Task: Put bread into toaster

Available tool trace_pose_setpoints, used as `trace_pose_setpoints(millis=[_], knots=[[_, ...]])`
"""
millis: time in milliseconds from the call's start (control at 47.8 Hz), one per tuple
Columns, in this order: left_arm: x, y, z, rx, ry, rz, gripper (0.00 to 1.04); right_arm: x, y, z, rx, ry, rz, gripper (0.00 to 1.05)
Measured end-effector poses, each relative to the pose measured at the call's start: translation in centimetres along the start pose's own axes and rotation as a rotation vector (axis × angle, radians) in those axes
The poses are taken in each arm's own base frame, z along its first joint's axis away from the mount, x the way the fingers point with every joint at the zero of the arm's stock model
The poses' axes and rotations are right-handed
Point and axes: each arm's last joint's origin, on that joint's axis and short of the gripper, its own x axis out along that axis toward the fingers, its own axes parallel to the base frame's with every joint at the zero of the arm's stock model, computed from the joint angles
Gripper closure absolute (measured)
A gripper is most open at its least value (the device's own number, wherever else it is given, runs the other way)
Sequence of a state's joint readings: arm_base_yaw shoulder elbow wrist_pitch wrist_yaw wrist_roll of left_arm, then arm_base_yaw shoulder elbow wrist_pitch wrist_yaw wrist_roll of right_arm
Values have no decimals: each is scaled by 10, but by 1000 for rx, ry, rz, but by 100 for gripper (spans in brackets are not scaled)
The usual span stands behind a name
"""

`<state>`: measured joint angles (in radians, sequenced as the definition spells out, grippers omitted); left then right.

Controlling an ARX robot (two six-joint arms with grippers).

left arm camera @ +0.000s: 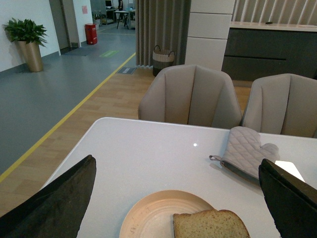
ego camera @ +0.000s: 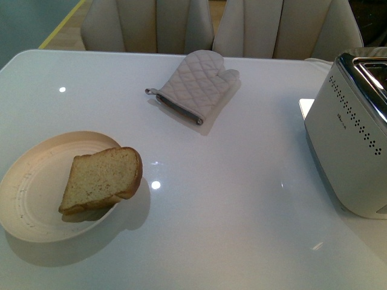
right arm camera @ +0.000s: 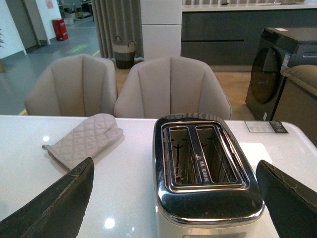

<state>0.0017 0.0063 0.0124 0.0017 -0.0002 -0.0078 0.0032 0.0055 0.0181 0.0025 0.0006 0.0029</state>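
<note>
1. Left jaws: spread wide, empty; bread (left arm camera: 210, 225) just ahead.
2. Bread: tilted on plate (ego camera: 30, 193), desk's left side, rounded top pointing right; left arm nearer.
3. Right jaws: spread wide, empty, facing toaster (right arm camera: 208, 198), well apart from bread.

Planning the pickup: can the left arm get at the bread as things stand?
Probably yes. The left gripper is open with the bread ahead of it, lying uncovered on the plate; the mitt lies well apart.
</note>
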Motion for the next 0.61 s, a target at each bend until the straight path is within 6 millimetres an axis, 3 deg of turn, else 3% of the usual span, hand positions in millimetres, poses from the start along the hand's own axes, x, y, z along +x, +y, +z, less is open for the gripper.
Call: trace_pose_setpoints(millis=[523,607], knots=[[0,0,0,0,3,-3,7,0,0,0,0,0,0,9],[1,-1,0,-146,187,-76,7,0,0,0,0,0,-1,9]])
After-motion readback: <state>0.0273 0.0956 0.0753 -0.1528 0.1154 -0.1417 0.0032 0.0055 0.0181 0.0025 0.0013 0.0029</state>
